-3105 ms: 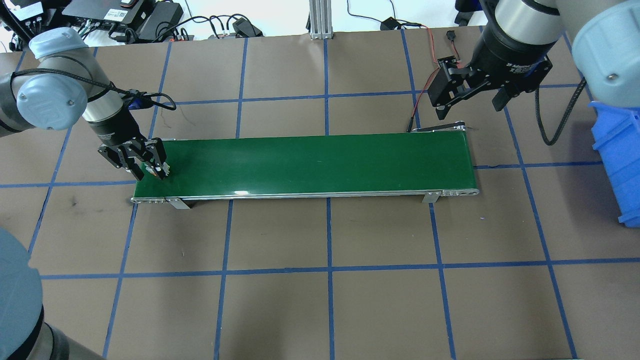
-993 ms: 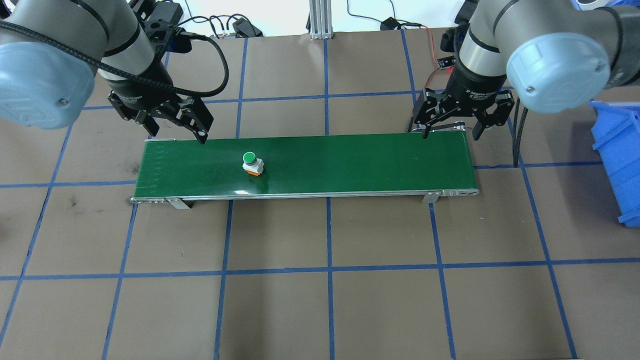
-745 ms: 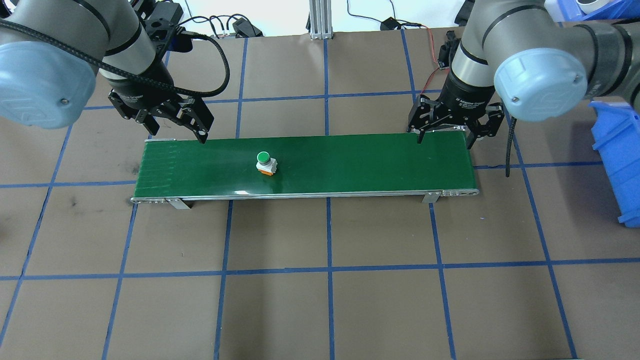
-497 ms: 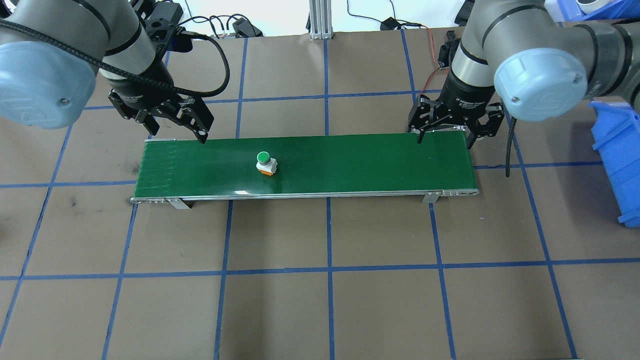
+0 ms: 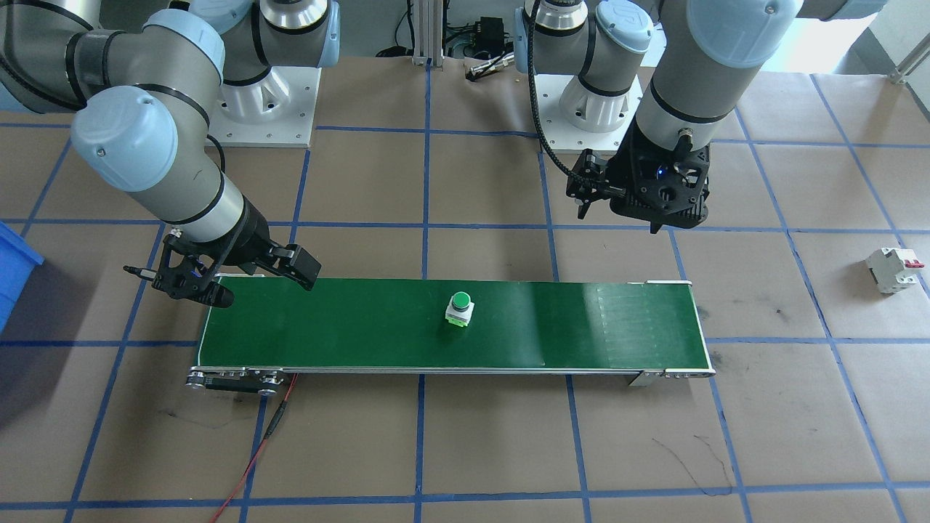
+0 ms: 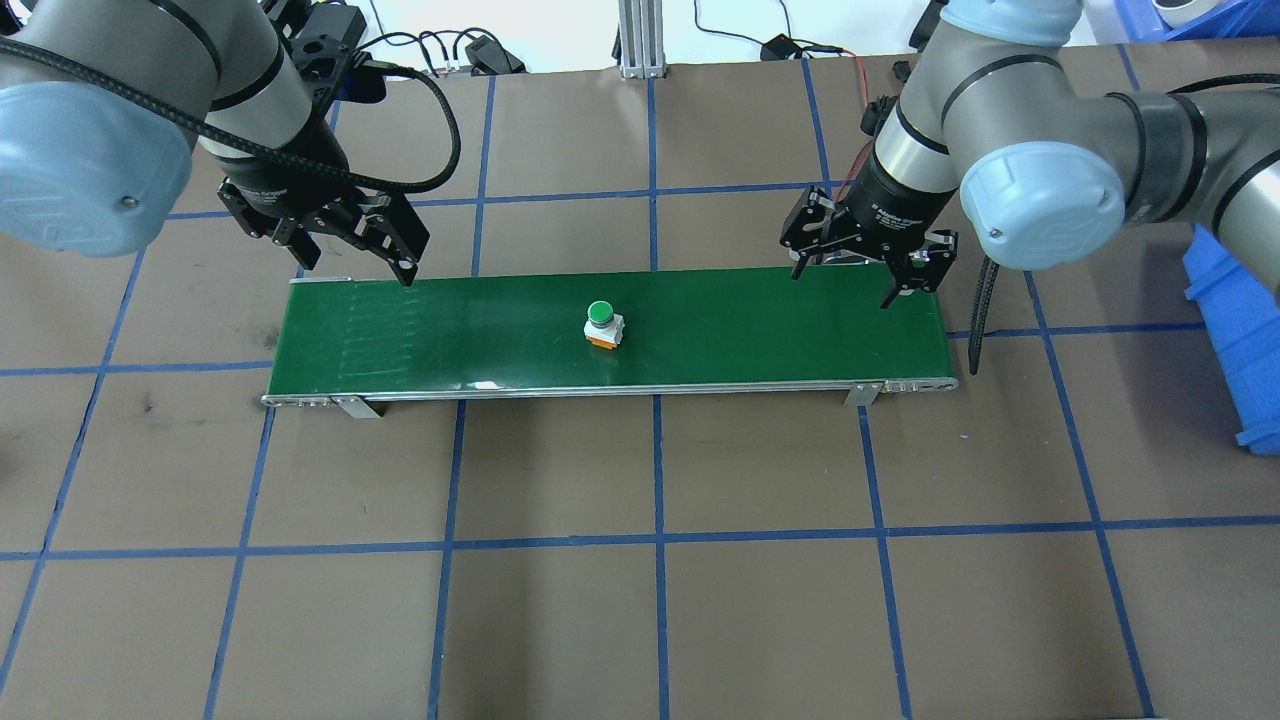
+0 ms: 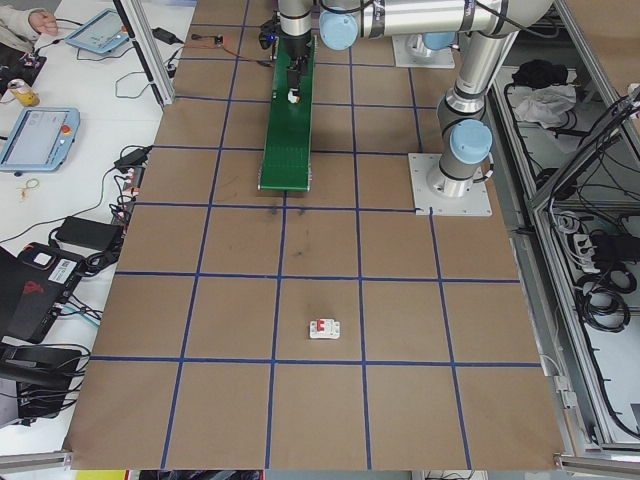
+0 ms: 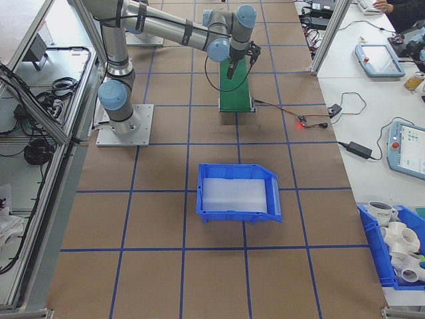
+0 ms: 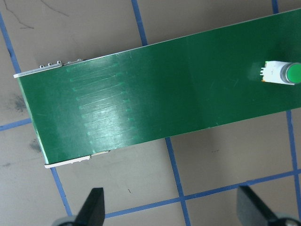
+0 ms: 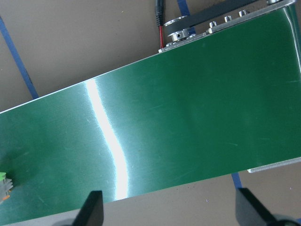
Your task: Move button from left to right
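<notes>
The brown table (image 6: pixel 660 600) with its blue tape grid is bare across its near half in the overhead view. Beyond that a green conveyor belt (image 6: pixel 450 340) runs left to right, with a red wire (image 5: pixel 254 450) trailing from its right-hand end, as the front-facing view shows. The button (image 6: pixel 601 325) stands upright on the belt near its middle, green cap up, untouched and well apart from both grippers; the left wrist view catches it at its right edge (image 9: pixel 281 74), and the right wrist view shows only a sliver of it at the lower left corner. Nothing lies on the belt between the button and the right end. A blue bin (image 6: pixel 1235 330) sits on the table at the far right, past the belt's end, and a white breaker (image 5: pixel 894 269) with a red lever lies on the table well off to the left of the belt. The left gripper (image 6: pixel 350 262) hangs over the belt's far edge at its left end, fingers spread wide and pointing down, holding nothing. The right gripper (image 6: pixel 845 282) hangs over the far edge near the right end, its arm bent in from the right, fingers likewise spread and empty. Cables and power bricks lie beyond the table's far edge.
</notes>
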Available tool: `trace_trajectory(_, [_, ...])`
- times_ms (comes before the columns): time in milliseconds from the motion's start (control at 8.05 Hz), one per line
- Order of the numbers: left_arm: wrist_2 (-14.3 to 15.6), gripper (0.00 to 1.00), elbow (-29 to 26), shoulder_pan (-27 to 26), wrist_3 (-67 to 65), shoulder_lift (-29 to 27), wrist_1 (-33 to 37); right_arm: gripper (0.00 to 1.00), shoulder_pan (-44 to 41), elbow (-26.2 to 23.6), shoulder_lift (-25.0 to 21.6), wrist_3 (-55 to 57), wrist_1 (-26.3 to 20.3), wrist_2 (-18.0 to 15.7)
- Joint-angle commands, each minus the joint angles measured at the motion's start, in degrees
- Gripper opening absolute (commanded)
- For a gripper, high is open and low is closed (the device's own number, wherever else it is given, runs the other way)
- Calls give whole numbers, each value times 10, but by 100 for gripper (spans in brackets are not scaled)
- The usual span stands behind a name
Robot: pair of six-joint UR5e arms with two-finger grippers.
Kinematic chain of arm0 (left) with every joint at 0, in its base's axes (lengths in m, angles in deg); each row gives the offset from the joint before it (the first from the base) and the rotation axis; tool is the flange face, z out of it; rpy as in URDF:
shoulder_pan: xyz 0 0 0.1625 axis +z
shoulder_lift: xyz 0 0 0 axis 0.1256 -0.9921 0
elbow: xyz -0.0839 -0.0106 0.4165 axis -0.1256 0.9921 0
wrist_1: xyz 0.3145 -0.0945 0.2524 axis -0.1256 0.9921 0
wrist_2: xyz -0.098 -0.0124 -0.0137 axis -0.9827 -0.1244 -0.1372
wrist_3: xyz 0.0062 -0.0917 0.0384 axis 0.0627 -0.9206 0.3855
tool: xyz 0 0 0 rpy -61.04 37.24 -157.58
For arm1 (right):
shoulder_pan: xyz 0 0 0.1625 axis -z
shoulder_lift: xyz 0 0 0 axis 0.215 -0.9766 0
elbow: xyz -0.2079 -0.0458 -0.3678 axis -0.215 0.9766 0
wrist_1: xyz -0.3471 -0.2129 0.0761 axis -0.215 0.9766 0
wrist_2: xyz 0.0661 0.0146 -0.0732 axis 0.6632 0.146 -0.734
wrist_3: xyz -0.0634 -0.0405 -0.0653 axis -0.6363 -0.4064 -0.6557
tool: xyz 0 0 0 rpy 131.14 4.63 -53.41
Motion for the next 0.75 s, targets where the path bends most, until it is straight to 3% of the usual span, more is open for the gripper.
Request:
trace_trajectory(0, [0,100,0,-1,-1,-1,0,100,-1,-6,0,24,21,-4])
trace_trajectory(621, [-4,100,1,-1,-1,-2,-1,100,-51,-4,22,62,83,-7])
